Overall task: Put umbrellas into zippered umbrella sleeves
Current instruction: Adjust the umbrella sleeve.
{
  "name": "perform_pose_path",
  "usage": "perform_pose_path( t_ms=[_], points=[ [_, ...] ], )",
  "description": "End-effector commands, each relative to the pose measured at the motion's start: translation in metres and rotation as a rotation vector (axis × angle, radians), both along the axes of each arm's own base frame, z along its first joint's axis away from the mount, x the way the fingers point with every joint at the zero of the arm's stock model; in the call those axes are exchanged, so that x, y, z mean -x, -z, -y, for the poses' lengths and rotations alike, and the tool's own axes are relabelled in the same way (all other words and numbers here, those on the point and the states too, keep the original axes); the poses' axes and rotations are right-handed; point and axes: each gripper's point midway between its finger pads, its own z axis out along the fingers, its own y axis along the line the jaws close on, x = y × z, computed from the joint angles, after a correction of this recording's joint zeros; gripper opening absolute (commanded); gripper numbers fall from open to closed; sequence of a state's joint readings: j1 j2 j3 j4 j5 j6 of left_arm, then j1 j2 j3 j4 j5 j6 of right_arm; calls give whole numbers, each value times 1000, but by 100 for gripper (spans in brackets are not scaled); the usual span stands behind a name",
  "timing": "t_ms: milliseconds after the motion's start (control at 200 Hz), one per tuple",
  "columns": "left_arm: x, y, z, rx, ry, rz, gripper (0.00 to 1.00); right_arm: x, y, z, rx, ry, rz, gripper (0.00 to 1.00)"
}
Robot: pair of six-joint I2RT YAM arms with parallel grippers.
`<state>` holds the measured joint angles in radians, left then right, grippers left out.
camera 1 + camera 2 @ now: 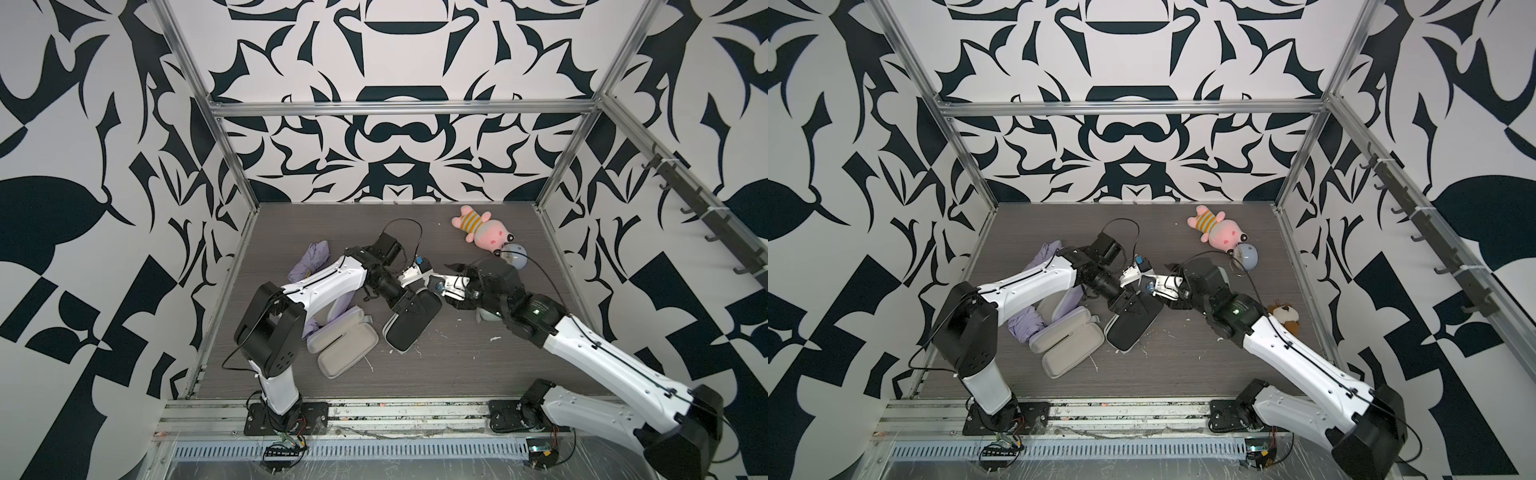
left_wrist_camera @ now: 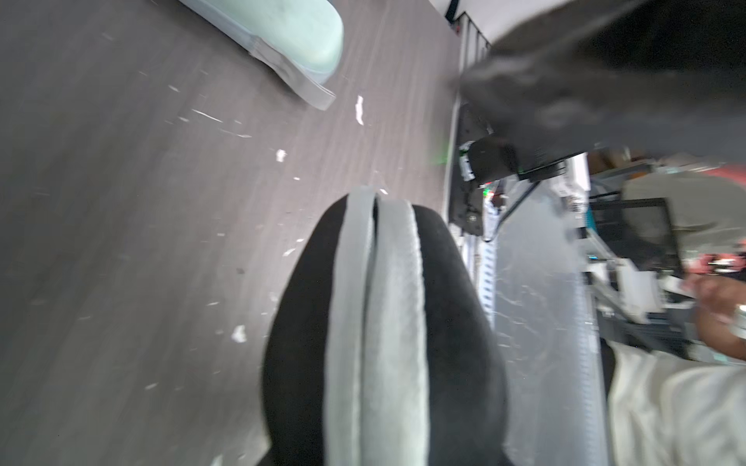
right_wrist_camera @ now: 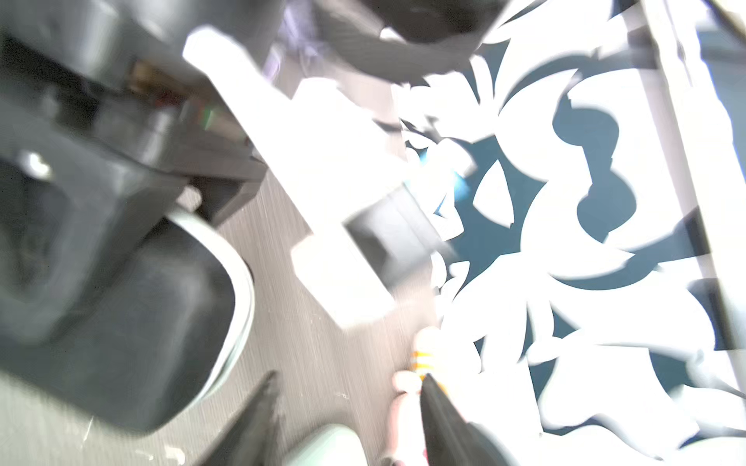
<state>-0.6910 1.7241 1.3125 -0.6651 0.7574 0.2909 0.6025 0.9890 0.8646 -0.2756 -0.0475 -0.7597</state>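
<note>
My left gripper (image 1: pixel 409 306) is shut on the upper end of the black sleeve (image 1: pixel 412 328), whose lower end hangs above the table. In the left wrist view the black sleeve (image 2: pixel 456 343) shows its grey zip band nearly closed. My right gripper (image 1: pixel 444 283) hovers beside that held end, open and empty; its fingers (image 3: pixel 258 415) stand apart. Two open lilac sleeves (image 1: pixel 347 349) with grey lining lie left of it. One lilac umbrella (image 1: pixel 309 262) lies at the far left, another (image 1: pixel 1025 324) beside the lilac sleeves. A mint green sleeve (image 2: pixel 282 28) lies under my right arm.
A pink plush toy (image 1: pixel 482 228) and a round pale-blue clock (image 1: pixel 514 255) lie at the back right. A brown plush (image 1: pixel 1284 316) sits by my right forearm. Metal frame posts and patterned walls close in the table (image 1: pixel 457 374) on three sides.
</note>
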Motion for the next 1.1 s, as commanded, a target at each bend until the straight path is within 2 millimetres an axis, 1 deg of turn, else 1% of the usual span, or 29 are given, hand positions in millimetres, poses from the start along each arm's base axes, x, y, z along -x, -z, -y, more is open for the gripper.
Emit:
perform_pose_path(
  t_ms=[0, 40, 90, 150, 215, 350, 460, 540, 635, 695, 770, 785, 820, 855, 895, 905, 950, 980, 1030, 1095],
  points=[
    [-17, -30, 1, 77, 24, 216, 29, 26, -10, -13, -383, -55, -329, 70],
    [-19, -29, 1, 67, 31, 230, 29, 35, -11, -18, -446, -101, -418, 71],
    [-20, -29, 2, 60, 37, 237, 30, 45, -7, -26, -483, -156, -509, 71],
    [-19, -30, 3, 69, 50, 239, 31, 49, 0, -33, -504, -191, -586, 71],
    [-17, -32, 4, 78, 60, 248, 32, 47, 4, -38, -522, -205, -642, 71],
    [-11, -35, 5, 88, 85, 271, 33, 37, 0, -47, -579, -249, -700, 71],
    [-7, -41, 6, 106, 103, 295, 33, 35, 14, -54, -542, -276, -791, 68],
    [-3, -43, 8, 115, 123, 313, 34, 32, 21, -58, -528, -296, -834, 62],
    [0, -44, 11, 118, 145, 338, 34, 30, 22, -64, -542, -331, -870, 49],
    [-3, -45, 12, 116, 139, 356, 35, 29, 21, -67, -553, -350, -892, 35],
    [-16, -46, 11, 86, 91, 397, 38, 28, 21, -70, -567, -361, -922, 20],
    [-20, -47, 11, 79, 75, 410, 39, 27, 22, -69, -569, -358, -923, 19],
    [-32, -49, 8, 57, 25, 437, 40, 25, 23, -69, -579, -345, -924, 13],
    [-46, -55, 4, 50, -35, 460, 42, 21, 22, -67, -605, -329, -918, 8],
    [-66, -64, -3, 41, -139, 474, 48, 14, 18, -63, -649, -304, -897, 2],
    [-71, -67, -5, 40, -169, 476, 52, 11, 17, -62, -660, -294, -889, 0],
    [-91, -84, -16, 49, -284, 471, 63, 0, 12, -57, -715, -247, -839, 0],
    [-100, -96, -23, 70, -344, 460, 67, -9, 6, -52, -759, -218, -790, 0],
    [-114, -118, -36, 122, -451, 441, 76, -22, -3, -46, -843, -156, -761, 0],
    [-132, -144, -56, 202, -596, 415, 82, -35, -13, -41, -931, -85, -749, 0]
  ],
)
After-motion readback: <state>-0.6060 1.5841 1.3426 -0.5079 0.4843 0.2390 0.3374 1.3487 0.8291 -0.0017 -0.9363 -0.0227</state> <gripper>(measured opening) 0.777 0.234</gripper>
